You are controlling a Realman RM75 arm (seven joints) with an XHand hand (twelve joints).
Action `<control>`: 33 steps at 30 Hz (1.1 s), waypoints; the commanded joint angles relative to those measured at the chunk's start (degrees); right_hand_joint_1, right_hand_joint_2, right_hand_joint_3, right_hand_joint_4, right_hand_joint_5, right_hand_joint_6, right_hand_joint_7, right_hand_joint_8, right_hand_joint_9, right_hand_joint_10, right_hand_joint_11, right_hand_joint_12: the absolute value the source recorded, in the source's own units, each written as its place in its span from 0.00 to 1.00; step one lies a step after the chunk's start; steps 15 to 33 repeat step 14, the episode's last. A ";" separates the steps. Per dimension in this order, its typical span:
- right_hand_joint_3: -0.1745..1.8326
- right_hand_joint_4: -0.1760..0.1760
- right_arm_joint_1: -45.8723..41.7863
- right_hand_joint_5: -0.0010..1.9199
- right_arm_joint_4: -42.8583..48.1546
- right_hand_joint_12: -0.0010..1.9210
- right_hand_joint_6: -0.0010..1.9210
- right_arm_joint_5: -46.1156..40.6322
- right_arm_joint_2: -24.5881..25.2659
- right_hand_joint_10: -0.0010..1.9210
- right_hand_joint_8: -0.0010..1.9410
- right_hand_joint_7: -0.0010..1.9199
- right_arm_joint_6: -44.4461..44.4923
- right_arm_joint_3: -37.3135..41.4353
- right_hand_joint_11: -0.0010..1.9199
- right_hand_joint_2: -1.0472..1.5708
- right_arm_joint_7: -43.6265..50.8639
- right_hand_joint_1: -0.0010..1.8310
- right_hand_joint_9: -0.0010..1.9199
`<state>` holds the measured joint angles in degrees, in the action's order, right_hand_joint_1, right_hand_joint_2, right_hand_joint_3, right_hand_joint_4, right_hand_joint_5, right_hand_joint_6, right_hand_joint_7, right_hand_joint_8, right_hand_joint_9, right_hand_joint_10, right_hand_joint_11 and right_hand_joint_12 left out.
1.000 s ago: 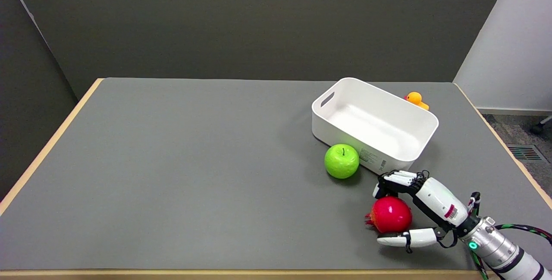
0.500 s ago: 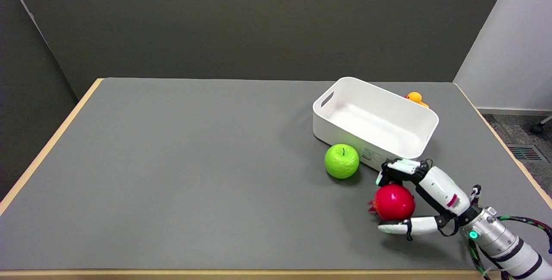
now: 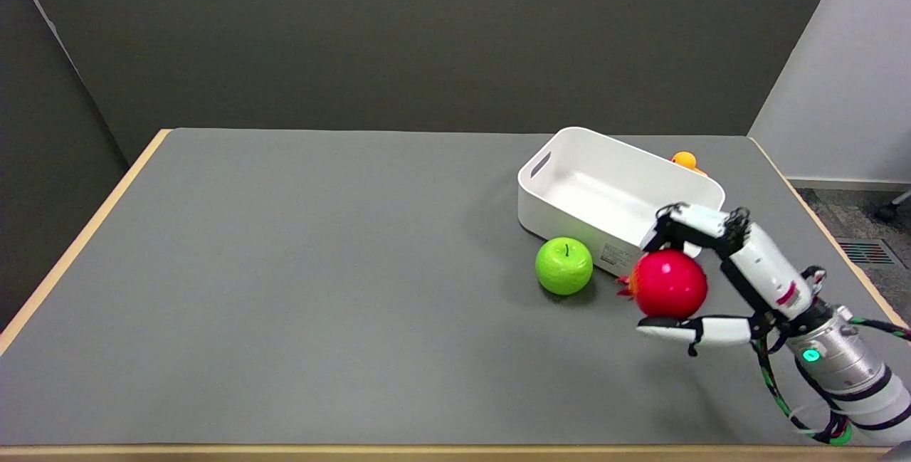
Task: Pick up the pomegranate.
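The pomegranate (image 3: 667,283) is a glossy red ball with a small orange crown pointing left. My right hand (image 3: 719,277) grips it, fingers curled over its top and far side and the thumb under it. It hangs above the grey table, in front of the near right corner of the white bin (image 3: 618,198). A shadow lies on the table below the hand.
A green apple (image 3: 564,265) sits on the table just left of the held pomegranate, against the bin's near wall. An orange toy duck (image 3: 686,161) peeks out behind the bin's far rim. The table's right edge (image 3: 825,234) runs close to my arm.
My right hand has risen with the pomegranate, lifting it off the table and up toward the bin's near right corner. The apple, bin and duck have stayed put.
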<state>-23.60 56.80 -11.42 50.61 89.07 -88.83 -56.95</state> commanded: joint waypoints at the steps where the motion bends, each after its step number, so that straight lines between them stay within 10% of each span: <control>1: 0.29 0.00 -8.42 0.35 20.70 0.86 0.79 -8.66 -0.88 0.98 0.79 0.38 -2.21 11.36 0.33 0.81 -1.41 0.65 0.46; 14: 0.28 0.00 17.20 0.35 4.74 0.88 0.79 -5.60 -5.28 0.98 0.79 0.37 -18.18 4.87 0.32 0.82 0.29 0.64 0.46; 33: 0.28 0.00 17.20 0.35 4.74 0.88 0.79 -5.60 -5.28 0.98 0.79 0.37 -18.18 4.87 0.32 0.82 0.29 0.64 0.46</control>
